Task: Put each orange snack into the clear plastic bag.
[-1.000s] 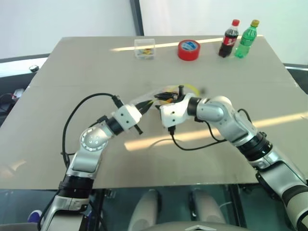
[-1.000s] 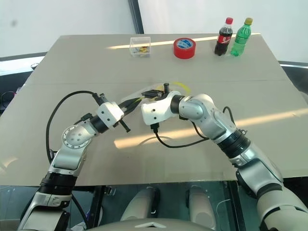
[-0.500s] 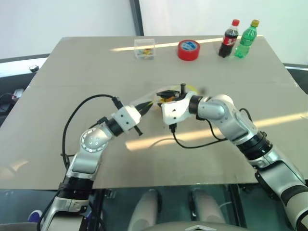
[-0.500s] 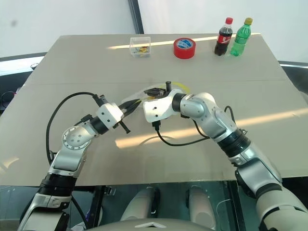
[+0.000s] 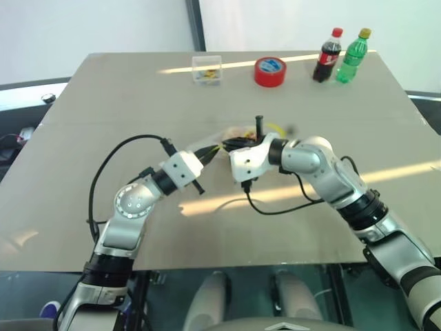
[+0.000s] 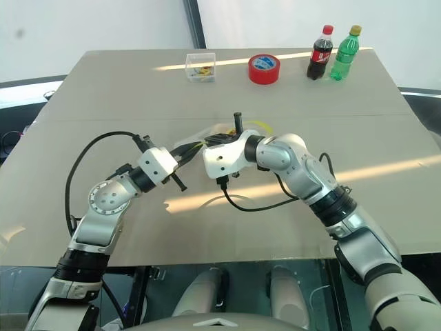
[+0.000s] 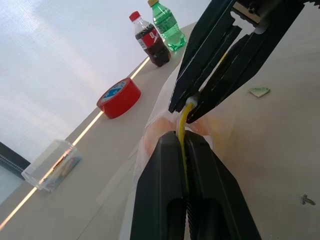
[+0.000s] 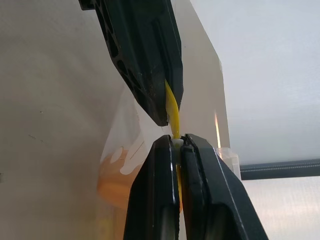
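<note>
The clear plastic bag (image 7: 150, 112) is held up over the middle of the table (image 5: 103, 103) between my two grippers. My left gripper (image 7: 183, 141) is shut on the bag's yellow seal strip (image 7: 182, 120). My right gripper (image 8: 176, 142) is shut on the same strip, tip to tip with the left one. Orange snack shapes (image 8: 116, 186) show blurred through the bag's film below the strip; I cannot tell how many. In the head views the left gripper (image 5: 216, 147) and right gripper (image 5: 231, 143) meet at the bag (image 5: 242, 131).
Along the table's far edge stand a small clear box (image 5: 207, 69), a red tape roll (image 5: 270, 72), a cola bottle (image 5: 328, 56) and a green bottle (image 5: 351, 56). A small green scrap (image 7: 259, 91) lies on the table near the bag.
My right gripper has shut on the bag's yellow seal strip. The left gripper has kept its grip, and neither arm has shifted.
</note>
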`<control>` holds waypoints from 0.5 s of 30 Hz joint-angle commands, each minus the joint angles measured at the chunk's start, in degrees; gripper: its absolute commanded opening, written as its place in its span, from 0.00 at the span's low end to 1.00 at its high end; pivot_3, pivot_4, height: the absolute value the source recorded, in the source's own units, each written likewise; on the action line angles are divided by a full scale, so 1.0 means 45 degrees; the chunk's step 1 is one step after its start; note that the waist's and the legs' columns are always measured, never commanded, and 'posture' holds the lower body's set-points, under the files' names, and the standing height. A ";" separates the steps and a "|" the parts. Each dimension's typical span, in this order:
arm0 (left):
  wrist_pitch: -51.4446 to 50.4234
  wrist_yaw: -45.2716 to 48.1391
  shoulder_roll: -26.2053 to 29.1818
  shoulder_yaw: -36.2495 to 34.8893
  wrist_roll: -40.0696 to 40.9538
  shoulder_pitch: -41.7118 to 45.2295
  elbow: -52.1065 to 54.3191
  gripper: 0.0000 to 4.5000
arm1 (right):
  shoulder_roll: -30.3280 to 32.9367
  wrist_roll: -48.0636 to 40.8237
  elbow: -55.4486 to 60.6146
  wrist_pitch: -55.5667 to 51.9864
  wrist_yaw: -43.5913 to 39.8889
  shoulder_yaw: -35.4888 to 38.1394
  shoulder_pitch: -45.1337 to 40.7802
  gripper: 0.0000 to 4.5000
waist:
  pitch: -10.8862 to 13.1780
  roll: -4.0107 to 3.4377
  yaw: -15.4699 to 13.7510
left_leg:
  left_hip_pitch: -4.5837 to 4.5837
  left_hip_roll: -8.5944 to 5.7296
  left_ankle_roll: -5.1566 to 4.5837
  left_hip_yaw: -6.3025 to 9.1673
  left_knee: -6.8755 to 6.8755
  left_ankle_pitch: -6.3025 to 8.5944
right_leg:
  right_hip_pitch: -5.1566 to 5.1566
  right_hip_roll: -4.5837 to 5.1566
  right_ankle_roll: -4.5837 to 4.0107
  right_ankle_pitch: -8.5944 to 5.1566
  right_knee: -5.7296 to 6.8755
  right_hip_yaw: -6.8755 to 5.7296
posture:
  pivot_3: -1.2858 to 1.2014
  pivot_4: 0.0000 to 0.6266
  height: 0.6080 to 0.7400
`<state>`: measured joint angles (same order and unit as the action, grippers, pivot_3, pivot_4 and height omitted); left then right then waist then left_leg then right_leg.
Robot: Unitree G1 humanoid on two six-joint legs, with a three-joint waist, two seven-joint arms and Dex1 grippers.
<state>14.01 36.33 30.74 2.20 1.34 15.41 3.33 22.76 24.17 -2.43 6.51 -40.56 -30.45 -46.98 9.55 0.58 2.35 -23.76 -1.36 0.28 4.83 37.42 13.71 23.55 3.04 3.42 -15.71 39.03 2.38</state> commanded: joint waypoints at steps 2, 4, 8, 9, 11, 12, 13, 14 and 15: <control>0.0097 -0.0250 0.0028 -0.0374 0.0143 0.0043 0.0634 0.00 | -0.0027 -0.0017 0.0329 0.0140 0.0068 0.0462 -0.0015 0.01 | 0.0000 0.0000 0.0000 | 0.0000 0.0000 0.0002 -0.0001 0.0000 -0.0001 | 0.0000 0.0000 0.0000 0.0000 0.0000 0.0000 | 0.52 0.24 1.00; 0.0156 -0.0329 0.0029 -0.0477 0.0185 0.0101 0.0579 0.00 | 0.0004 -0.0029 0.0398 0.0070 0.0069 0.0536 0.0005 0.01 | 0.0000 0.0000 0.0000 | 0.0000 0.0000 0.0005 0.0000 0.0000 -0.0003 | 0.0000 0.0000 0.0000 0.0000 0.0001 0.0000 | 0.52 0.24 1.00; 0.0338 -0.0439 0.0072 -0.0966 0.0622 0.0318 0.0511 0.00 | 0.0145 -0.0109 0.0561 -0.0602 0.0187 0.1033 0.0130 0.01 | 0.0000 0.0000 -0.0004 | 0.0000 0.0000 0.0005 -0.0001 0.0000 -0.0003 | 0.0000 0.0000 0.0000 0.0000 0.0001 0.0000 | 0.52 0.24 1.00; 0.0390 -0.0464 0.0115 -0.1150 0.0776 0.0417 0.0433 0.00 | 0.0255 -0.0088 0.0516 -0.0861 0.0272 0.1242 0.0183 0.01 | 0.0000 0.0000 -0.0005 | -0.0001 0.0001 0.0006 0.0001 0.0000 -0.0003 | 0.0000 0.0000 0.0000 0.0000 0.0000 0.0000 | 0.52 0.24 1.00; 0.0509 -0.0389 0.0292 -0.1458 0.1066 0.0541 0.0227 0.00 | 0.0426 -0.0095 0.0476 -0.1550 0.0438 0.1681 0.0368 0.01 | 0.0000 0.0001 -0.0009 | -0.0001 0.0001 0.0006 0.0002 0.0002 -0.0004 | 0.0000 0.0001 0.0000 0.0000 0.0002 -0.0001 | 0.52 0.24 1.00; 0.0545 -0.0348 0.0354 -0.1538 0.1156 0.0563 0.0168 0.00 | 0.0469 -0.0104 0.0498 -0.1788 0.0484 0.1804 0.0436 0.01 | -0.0001 0.0002 -0.0009 | -0.0001 0.0001 0.0008 0.0002 0.0003 -0.0005 | 0.0000 0.0001 0.0000 0.0000 0.0003 -0.0001 | 0.52 0.24 1.00; 0.0613 -0.0338 0.0416 -0.1625 0.1189 0.0580 0.0083 0.00 | 0.0527 -0.0108 0.0513 -0.2083 0.0545 0.1935 0.0502 0.01 | -0.0001 0.0002 -0.0009 | -0.0001 0.0001 0.0008 0.0002 0.0003 -0.0005 | -0.0001 0.0001 0.0000 0.0000 0.0003 -0.0001 | 0.52 0.24 1.00; 0.0657 -0.0358 0.0468 -0.1722 0.1241 0.0583 -0.0002 0.00 | 0.0600 -0.0085 0.0508 -0.2421 0.0624 0.2102 0.0583 0.01 | -0.0001 0.0001 -0.0004 | -0.0001 0.0000 0.0008 0.0001 0.0003 -0.0005 | -0.0001 0.0002 0.0000 0.0000 0.0003 0.0000 | 0.52 0.24 1.00; 0.0743 -0.0375 0.0542 -0.1800 0.1250 0.0598 -0.0102 0.00 | 0.0700 -0.0069 0.0501 -0.2767 0.0675 0.2282 0.0669 0.01 | -0.0003 0.0003 -0.0001 | 0.0000 0.0000 0.0008 -0.0001 0.0003 -0.0005 | -0.0001 0.0002 0.0000 0.0000 0.0003 0.0003 | 0.52 0.24 1.00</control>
<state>15.62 35.94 31.62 0.11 4.89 17.87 3.17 22.82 22.81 1.45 -0.62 -38.86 -26.06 -45.31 9.54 0.59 2.35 -23.75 -1.36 0.31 4.82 37.44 13.69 23.55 3.04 3.42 -15.71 39.04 2.39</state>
